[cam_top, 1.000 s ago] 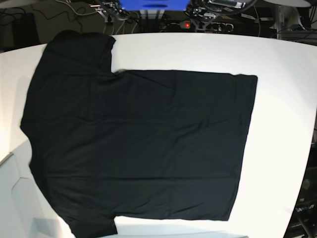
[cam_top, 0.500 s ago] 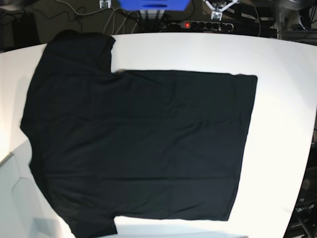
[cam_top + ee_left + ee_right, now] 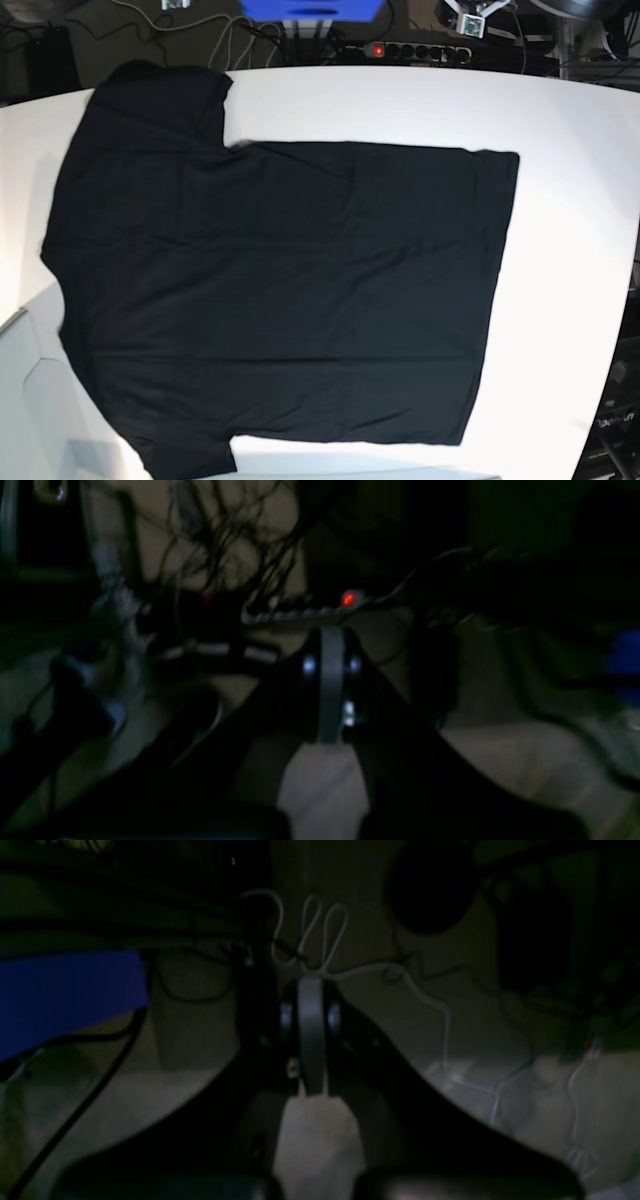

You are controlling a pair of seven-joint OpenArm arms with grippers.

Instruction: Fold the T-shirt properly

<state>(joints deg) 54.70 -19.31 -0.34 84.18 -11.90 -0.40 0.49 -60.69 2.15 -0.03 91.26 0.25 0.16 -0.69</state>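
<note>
The black T-shirt [image 3: 270, 290] lies flat and spread out on the white table [image 3: 570, 200], collar end to the left, hem to the right, both sleeves out. Its label and print do not show. Both arms are drawn back beyond the table's far edge. My left gripper [image 3: 470, 18] shows only as a small tip at the top right, my right gripper [image 3: 175, 4] at the top left. In the left wrist view my left gripper [image 3: 331, 645] is shut and empty. In the right wrist view my right gripper [image 3: 311, 990] is shut and empty. The shirt is out of both wrist views.
Behind the table lie cables, a power strip with a red light [image 3: 378, 49] and a blue box [image 3: 310, 8]. The wrist views are dark and face that floor area: the power strip [image 3: 305, 607], white cables [image 3: 325, 935], the blue box [image 3: 65, 995].
Both grippers have slid outward along the top edge of the base view, the left one to the right, the right one to the left. The T-shirt has not moved.
</note>
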